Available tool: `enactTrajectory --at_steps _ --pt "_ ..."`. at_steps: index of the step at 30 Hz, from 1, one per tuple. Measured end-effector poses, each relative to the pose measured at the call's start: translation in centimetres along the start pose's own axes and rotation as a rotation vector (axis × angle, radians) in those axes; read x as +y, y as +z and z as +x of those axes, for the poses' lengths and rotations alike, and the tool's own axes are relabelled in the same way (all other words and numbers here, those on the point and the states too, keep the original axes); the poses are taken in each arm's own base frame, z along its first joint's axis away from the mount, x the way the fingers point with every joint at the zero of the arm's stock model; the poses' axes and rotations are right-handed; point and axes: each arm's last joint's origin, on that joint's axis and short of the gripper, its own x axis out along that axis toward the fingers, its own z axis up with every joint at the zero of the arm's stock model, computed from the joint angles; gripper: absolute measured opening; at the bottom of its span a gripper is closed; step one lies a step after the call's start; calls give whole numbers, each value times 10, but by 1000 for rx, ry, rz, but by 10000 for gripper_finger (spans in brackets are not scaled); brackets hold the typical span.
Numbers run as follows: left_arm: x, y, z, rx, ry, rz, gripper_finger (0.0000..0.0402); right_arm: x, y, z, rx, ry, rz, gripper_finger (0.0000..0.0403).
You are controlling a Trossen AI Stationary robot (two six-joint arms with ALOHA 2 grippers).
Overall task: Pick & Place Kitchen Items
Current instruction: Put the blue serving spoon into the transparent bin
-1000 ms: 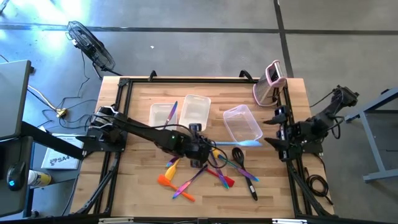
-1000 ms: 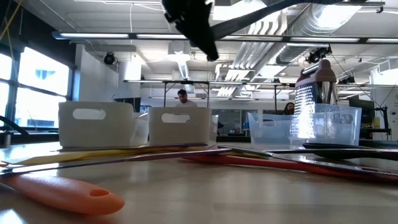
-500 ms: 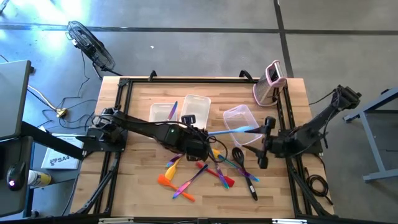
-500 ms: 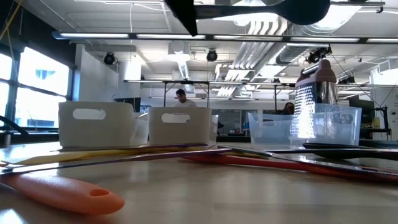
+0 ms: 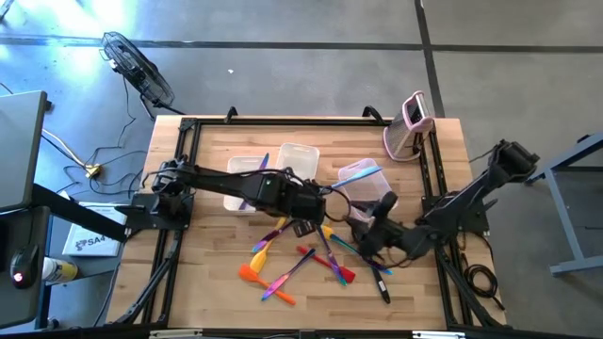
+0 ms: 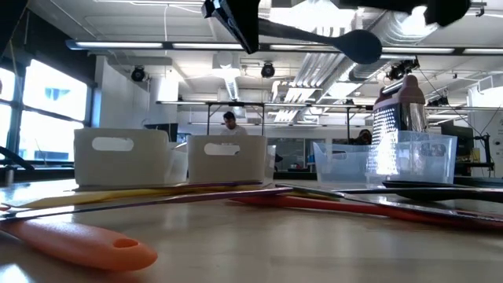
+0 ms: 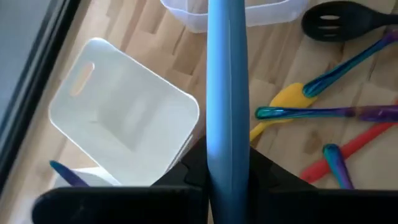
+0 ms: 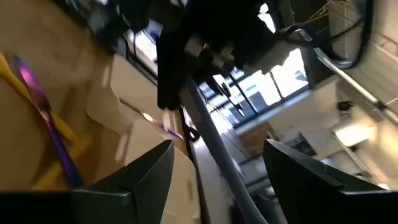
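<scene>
My left gripper (image 5: 309, 201) is over the table's middle, shut on a light blue utensil (image 5: 353, 182) whose head (image 6: 361, 45) reaches over the clear tub (image 5: 369, 191). My right gripper (image 5: 369, 231) hangs open just right of the pile, touching nothing. In its wrist view the open fingers (image 8: 149, 174) frame the left arm and the utensil's shaft (image 8: 214, 149) farther off. Several coloured utensils (image 5: 311, 254) lie crossed on the wood. A purple one (image 5: 261, 169) rests in the left white tub (image 5: 245, 174). My left gripper pinches the light blue utensil's handle (image 7: 227, 155) between its two fingers (image 7: 261, 171), near the end away from the head. The fingers slant down and the handle runs out forward between them. The utensil is lifted clear of the table and the pile.
A second white tub (image 5: 295, 165) stands beside the first. The pink-and-white gadget (image 5: 410, 127) stands upright at the far right. A black slotted spoon (image 7: 348, 15) lies below the right gripper and a yellow spatula (image 7: 286, 102) below the left gripper. An orange spatula (image 6: 78, 240) lies near the front edge.
My left gripper has risen and rolled with the light blue utensil, whose head has swung toward the far edge, over the clear tub. My right gripper has come down from the table's right edge toward the middle, rolling as it went, and stays open.
</scene>
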Motion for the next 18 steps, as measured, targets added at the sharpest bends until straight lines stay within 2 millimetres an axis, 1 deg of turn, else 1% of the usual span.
enactTrajectory --at_steps 2,5,9,12,15,18 --pt "-2 2 0 -6 -47 -15 37 8 -2 8 47 -19 -63 242" --pt "-6 6 0 -28 -107 -32 37 15 -8 22 132 -64 -104 242" --pt "-8 9 -1 -48 -145 -45 37 15 -15 34 204 -108 -119 242" --pt "-9 9 -1 -45 -159 -46 37 11 -19 40 234 -130 -130 242" --pt "-9 9 -1 -44 -159 -46 37 9 -19 41 246 -150 -108 239" --pt "-9 9 -1 -45 -159 -46 37 10 -18 40 234 -140 -110 216"
